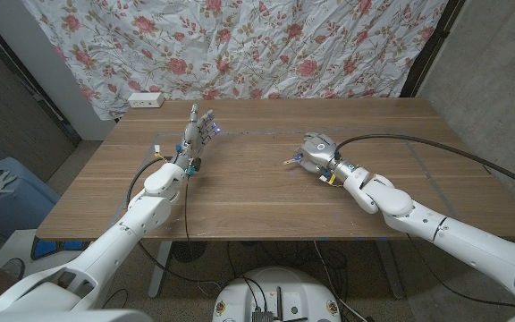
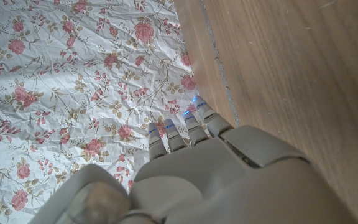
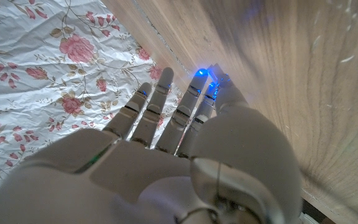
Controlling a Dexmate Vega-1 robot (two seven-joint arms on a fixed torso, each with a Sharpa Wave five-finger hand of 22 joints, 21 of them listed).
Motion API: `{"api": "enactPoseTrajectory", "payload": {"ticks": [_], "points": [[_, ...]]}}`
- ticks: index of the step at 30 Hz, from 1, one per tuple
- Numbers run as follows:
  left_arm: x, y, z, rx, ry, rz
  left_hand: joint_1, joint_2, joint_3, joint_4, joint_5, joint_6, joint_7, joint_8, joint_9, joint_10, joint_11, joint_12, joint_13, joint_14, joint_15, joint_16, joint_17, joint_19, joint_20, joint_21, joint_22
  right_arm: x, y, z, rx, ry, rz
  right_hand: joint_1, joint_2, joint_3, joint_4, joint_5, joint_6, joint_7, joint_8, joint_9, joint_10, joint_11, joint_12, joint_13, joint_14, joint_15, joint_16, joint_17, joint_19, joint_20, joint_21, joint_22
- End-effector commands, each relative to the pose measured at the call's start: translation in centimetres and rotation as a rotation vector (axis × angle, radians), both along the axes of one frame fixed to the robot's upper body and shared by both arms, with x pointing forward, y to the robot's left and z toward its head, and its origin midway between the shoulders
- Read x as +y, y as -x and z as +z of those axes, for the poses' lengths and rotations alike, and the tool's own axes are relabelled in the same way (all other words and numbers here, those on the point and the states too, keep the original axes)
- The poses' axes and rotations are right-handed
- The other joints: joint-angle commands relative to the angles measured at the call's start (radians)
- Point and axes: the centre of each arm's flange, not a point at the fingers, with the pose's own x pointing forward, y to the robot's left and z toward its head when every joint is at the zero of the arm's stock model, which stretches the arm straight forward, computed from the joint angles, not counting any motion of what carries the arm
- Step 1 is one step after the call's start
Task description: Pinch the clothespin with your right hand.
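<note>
A small pale clothespin [image 1: 291, 162] pokes out from the fingertips of my right hand [image 1: 316, 148], which is held above the table right of its middle. The clothespin is pinched between the fingers. In the right wrist view the right hand [image 3: 166, 155] reaches over the wood with its fingers [image 3: 160, 106] stretched out and one outer finger bent lower. My left hand [image 1: 198, 131] stands upright near the far left of the table, fingers apart, holding nothing. The left wrist view shows that left hand [image 2: 216, 168] empty.
A flowered cloth [image 1: 266, 45] hangs behind the wooden table [image 1: 240, 201]. A white power strip [image 1: 145, 99] lies at the table's far left corner. Black cables run along both arms. A blue bin [image 1: 7, 192] stands on the floor at the left.
</note>
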Motion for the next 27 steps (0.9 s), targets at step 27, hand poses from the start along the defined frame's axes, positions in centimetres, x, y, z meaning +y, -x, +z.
{"api": "enactPoseTrajectory", "payload": {"ticks": [27], "points": [[0.0, 0.0, 0.0, 0.0, 0.0, 0.0, 0.003, 0.008, 0.001, 0.006, 0.008, 0.0, -0.009, 0.006, 0.005, 0.002, -0.007, 0.006, 0.002, 0.009, -0.006, 0.008, 0.004, 0.007, -0.002, 0.007, 0.002, 2.0, 1.0, -1.9, 0.028, 0.039, -0.026, -0.022, -0.008, -0.008, -0.002, 0.001, 0.009, -0.001, -0.002, 0.002, -0.007, 0.002, -0.005, 0.006, -0.01, -0.15, -0.013, 0.003, -0.009, 0.012, -0.004, 0.004]]}}
